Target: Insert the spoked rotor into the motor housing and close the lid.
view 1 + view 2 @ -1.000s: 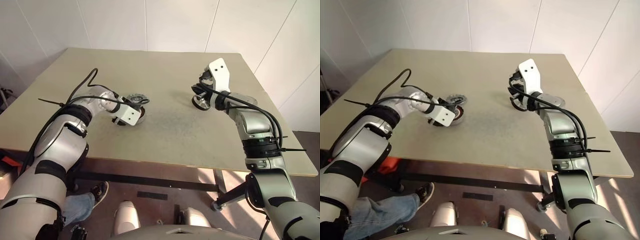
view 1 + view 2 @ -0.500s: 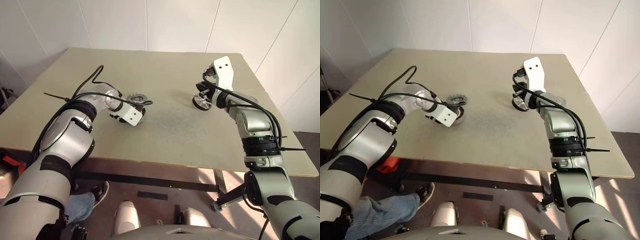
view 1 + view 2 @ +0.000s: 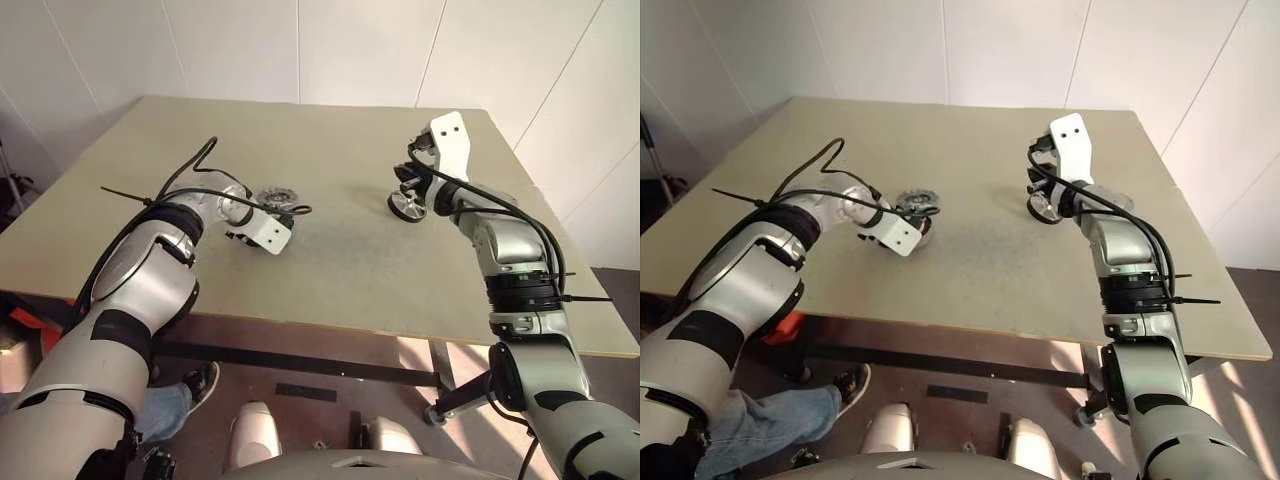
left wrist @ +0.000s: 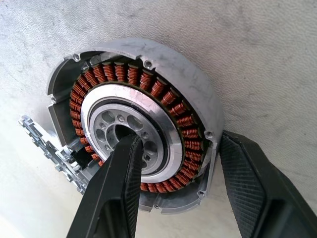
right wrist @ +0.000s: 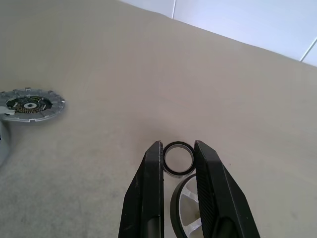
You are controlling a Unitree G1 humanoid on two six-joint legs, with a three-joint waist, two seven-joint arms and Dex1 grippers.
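The left tool (image 4: 173, 193) is straddling the motor housing (image 4: 148, 64) wall mid-desk (image 3: 340, 260), fingers spread, lid (image 5: 30, 105) lying just beyond, while the right tool (image 5: 177, 168), well apart, is pinching the upright spoked rotor (image 5: 185, 210), a small ring (image 5: 177, 158) showing between its fingers.

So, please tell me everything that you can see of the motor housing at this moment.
The motor housing is a round, shallow can of silver-grey metal, lying flat on the table with its open side up. Inside, a ring of copper-red windings surrounds a bright silver hub with small holes. Its wall is cut away on one side. The left gripper straddles the rim: one black finger is in the centre bore, the other outside the wall. The toothed lid lies right beside it.
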